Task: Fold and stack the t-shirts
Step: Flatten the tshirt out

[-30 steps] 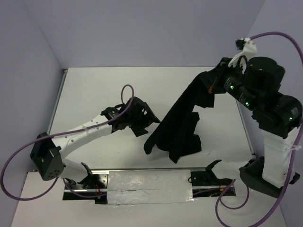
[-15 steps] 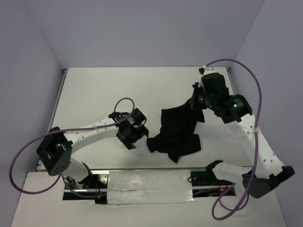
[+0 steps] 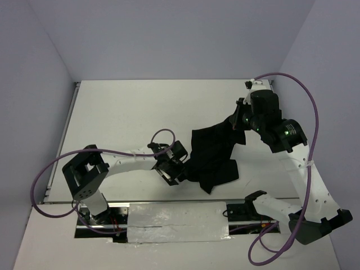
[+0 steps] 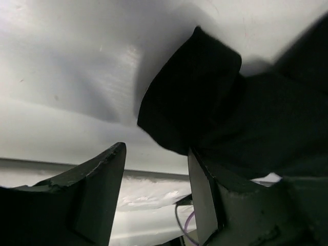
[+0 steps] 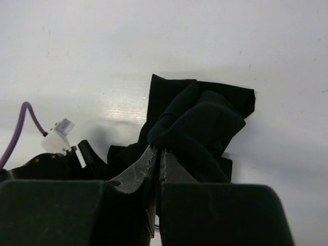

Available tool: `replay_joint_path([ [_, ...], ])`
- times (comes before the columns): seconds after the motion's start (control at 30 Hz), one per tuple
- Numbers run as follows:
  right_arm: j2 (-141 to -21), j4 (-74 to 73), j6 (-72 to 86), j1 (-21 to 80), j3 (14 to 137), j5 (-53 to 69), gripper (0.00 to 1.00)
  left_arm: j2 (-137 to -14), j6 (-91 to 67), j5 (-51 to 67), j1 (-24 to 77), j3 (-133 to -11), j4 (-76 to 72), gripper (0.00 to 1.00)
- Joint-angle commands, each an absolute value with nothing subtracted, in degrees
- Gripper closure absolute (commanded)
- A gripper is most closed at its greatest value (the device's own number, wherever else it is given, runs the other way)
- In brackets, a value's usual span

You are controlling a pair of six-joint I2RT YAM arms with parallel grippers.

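The black t-shirt [image 3: 214, 154] lies crumpled on the white table [image 3: 124, 112], right of centre. Its upper right part is pulled up to my right gripper [image 3: 237, 121]. In the right wrist view, that gripper [image 5: 160, 151] is shut on a bunched fold of the shirt [image 5: 205, 123]. My left gripper [image 3: 179, 171] sits low at the shirt's lower left edge. In the left wrist view, it [image 4: 157, 149] is open, with a rounded fold of the shirt [image 4: 195, 97] just past its tips. The right finger [image 4: 205, 195] lies against the cloth and nothing is pinched between the fingers.
A silvery taped strip [image 3: 177, 222] runs along the near edge between the arm bases. A metal rail [image 3: 66, 126] borders the table's left side. Purple cables [image 3: 163, 135] loop over both arms. Walls close in the back and both sides.
My right arm has lowered the hanging shirt onto the table and keeps hold of it. My left arm has come down to the shirt's left edge, and its jaws have narrowed.
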State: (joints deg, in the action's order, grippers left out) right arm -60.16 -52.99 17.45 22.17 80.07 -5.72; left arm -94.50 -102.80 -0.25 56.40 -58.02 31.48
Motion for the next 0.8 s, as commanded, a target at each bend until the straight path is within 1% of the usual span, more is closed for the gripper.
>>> replay_joint_path([
  [0.0,-58.97,-49.48,16.70,21.80,80.51,-2.82,1.00,-96.67,-105.03,0.26,56.25,-57.22,27.17,0.36],
  [0.07,-59.06,-49.48,16.70,21.80,80.94,-2.29,1.00,-97.55,-104.85,0.26,56.25,-57.13,26.19,0.37],
  [0.1,-59.06,-49.48,16.79,21.88,81.12,-1.94,1.00,-98.43,-104.42,0.26,56.25,-57.30,25.58,0.40],
  [0.17,-59.06,-49.57,16.96,21.80,81.39,-1.06,1.00,-99.66,-103.54,-2.35,56.16,-58.18,25.66,0.41],
  [0.2,-59.06,-49.57,16.96,21.88,81.56,-0.97,1.00,-100.19,-103.10,-2.89,56.25,-59.40,26.10,0.46],
  [0.27,-59.15,-49.57,17.05,21.88,81.56,-0.62,1.00,-101.59,-102.22,-3.77,56.08,-60.73,28.12,0.49],
  [0.3,-59.15,-49.48,17.05,21.97,81.56,-0.35,1.00,-101.95,-102.13,-4.39,56.07,-60.91,28.65,0.57],
  [0.37,-59.33,-49.40,17.05,21.89,81.56,-0.26,1.00,-102.22,-102.13,-4.57,56.07,-60.56,29.62,0.62],
  [0.4,-59.41,-49.48,17.05,22.06,81.56,-0.26,1.00,-102.04,-102.30,-4.74,56.16,-60.30,29.79,0.70],
  [0.47,-59.50,-49.48,16.96,22.06,81.56,-0.26,1.00,-100.73,-102.39,-5.36,56.16,-60.38,31.19,0.82],
  [0.53,-59.59,-49.40,16.96,22.06,81.21,-0.35,1.00,-99.50,-101.61,-7.90,56.16,-61.69,34.00,0.88],
  [0.57,-59.76,-49.48,17.05,22.06,81.12,-0.61,1.00,-98.01,-101.25,-9.13,56.25,-63.96,38.10,0.93],
  [0.63,-60.03,-49.66,17.23,22.06,81.56,-2.01,1.00,-94.86,-100.64,-13.69,56.25,-66.26,42.60,1.00],
  [0.67,-60.03,-50.09,17.40,22.06,81.91,-2.72,1.00,-93.62,-100.55,-15.36,56.25,-68.10,46.98,1.00],
  [0.73,-60.12,-50.80,17.67,21.88,83.93,-4.83,1.00,-90.46,-100.81,-20.81,56.16,-69.34,50.96,1.00],
  [0.77,-60.03,-51.93,17.93,21.80,84.98,-5.44,1.00,-86.79,-100.72,-22.92,55.99,-70.65,52.80,1.00],
])
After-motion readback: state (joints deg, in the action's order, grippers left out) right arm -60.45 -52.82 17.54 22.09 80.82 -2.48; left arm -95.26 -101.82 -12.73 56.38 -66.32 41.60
